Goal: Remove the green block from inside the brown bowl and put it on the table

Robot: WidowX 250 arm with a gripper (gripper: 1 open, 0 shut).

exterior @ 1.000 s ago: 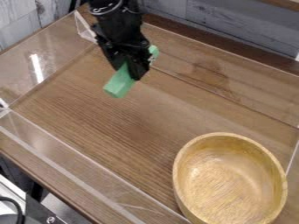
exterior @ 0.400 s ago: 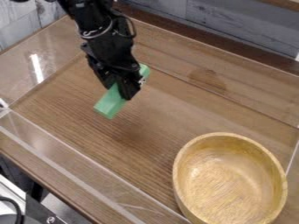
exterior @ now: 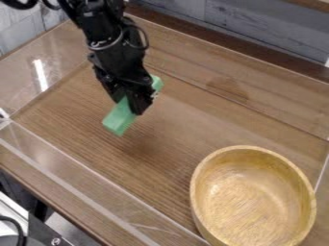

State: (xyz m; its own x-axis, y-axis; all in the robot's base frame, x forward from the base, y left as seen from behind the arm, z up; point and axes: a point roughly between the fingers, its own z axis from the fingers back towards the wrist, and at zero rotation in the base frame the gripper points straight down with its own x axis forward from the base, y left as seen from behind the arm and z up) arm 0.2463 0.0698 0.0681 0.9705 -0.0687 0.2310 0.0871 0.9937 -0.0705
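My gripper (exterior: 133, 97) is shut on the green block (exterior: 122, 116), a bright green bar that hangs tilted from the black fingers with its lower end close to the table (exterior: 167, 154). It is over the left middle of the wood-grain top; I cannot tell if the block touches the surface. The brown bowl (exterior: 253, 199), light tan wood with a thick rim, sits at the front right with nothing in it, well apart from the gripper.
Low clear plastic walls (exterior: 77, 187) edge the tabletop at the front, left and back. A grey plank wall (exterior: 257, 24) stands behind the table. The black arm (exterior: 100, 29) reaches down from the upper left.
The gripper has moved left and down toward the table with the green block still held. The bowl has not moved.
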